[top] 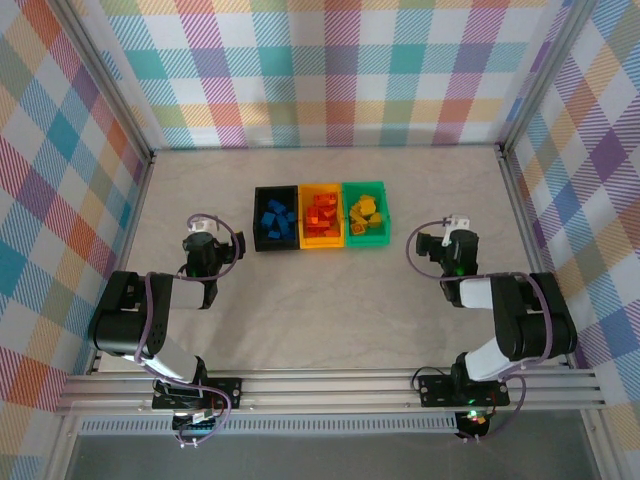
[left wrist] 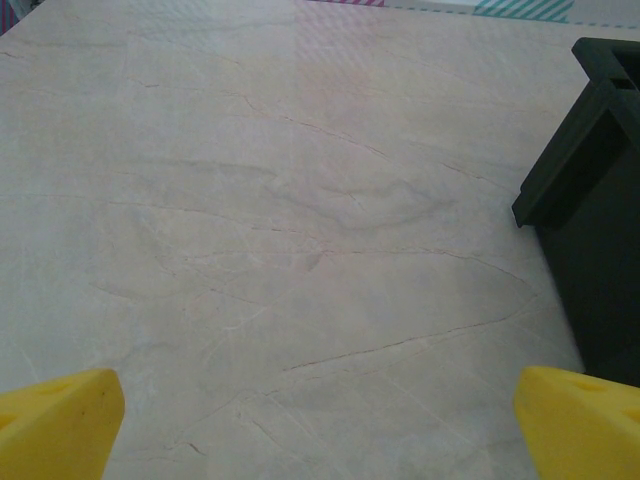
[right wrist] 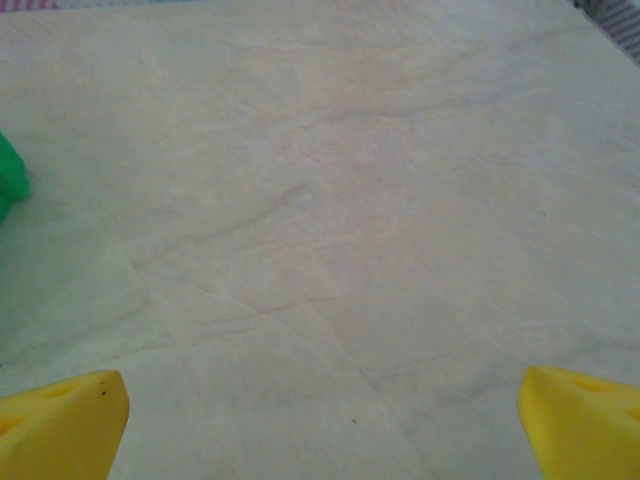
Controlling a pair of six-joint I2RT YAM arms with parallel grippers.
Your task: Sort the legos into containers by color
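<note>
Legos (top: 321,213) lie sorted in the containers (top: 322,243), at 12 o'clock on the table (top: 330,320): blue in black, orange in orange, yellow in green. The left gripper (top: 200,232) stands at 9 o'clock of this row and the right gripper (top: 447,232) at 3 o'clock, both spread apart and empty.

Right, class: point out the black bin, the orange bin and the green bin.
black bin (top: 276,246), top external view, on its near wall.
orange bin (top: 322,243), top external view, on its near wall.
green bin (top: 366,239), top external view, on its near wall.
</note>
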